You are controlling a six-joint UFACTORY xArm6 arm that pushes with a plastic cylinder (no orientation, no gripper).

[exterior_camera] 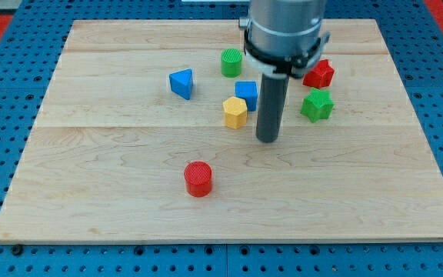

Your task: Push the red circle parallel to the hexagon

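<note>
The red circle (198,178) lies alone on the wooden board, toward the view's bottom, left of centre. The yellow hexagon (235,112) sits above it and slightly to the right, near the board's middle. My tip (266,140) rests on the board just right of the yellow hexagon and a little below it, well up and to the right of the red circle, touching neither.
A blue cube (246,93) touches the hexagon's upper right. A green cylinder (231,61) is above it, a blue triangle (181,82) to the left. A red star (319,74) and a green star (317,105) lie right of the rod. The board (91,208) ends near the view's bottom.
</note>
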